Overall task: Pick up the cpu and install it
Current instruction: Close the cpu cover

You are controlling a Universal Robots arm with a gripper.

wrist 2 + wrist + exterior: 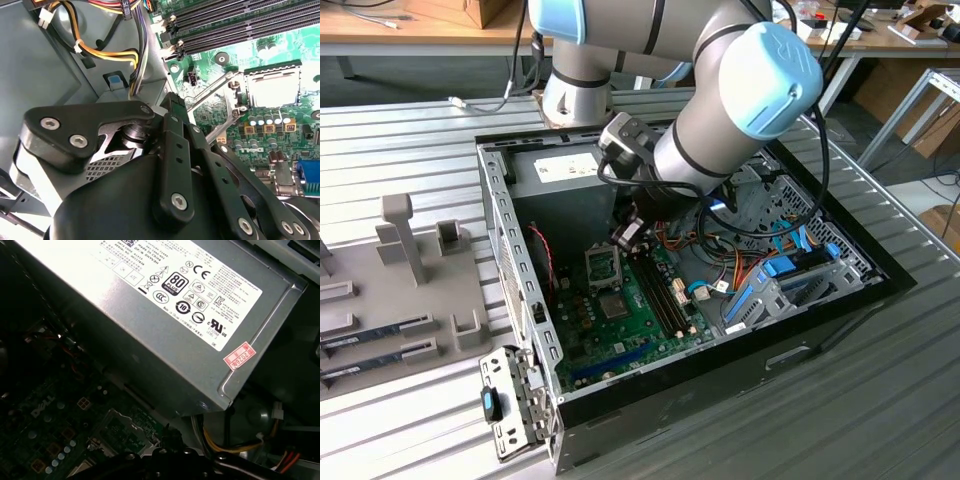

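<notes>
Grey tubular arm (pixel 690 130), light-blue joint caps (pixel 775 75), black cable looped alongside, black gripper (pixel 175 170) linkage with silver screws

I see a ribbed metal table (pixel 410 130) carrying everything. An open black computer case (pixel 740 380) sits directly on it, toward the exterior view's right. At the exterior view's left a grey fixture tray (pixel 380 290) lies on the table, just beside the case, with memory sticks (pixel 370 335) slotted in it.

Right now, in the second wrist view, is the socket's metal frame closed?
No, the socket frame stands open, its lever swung aside.
</notes>
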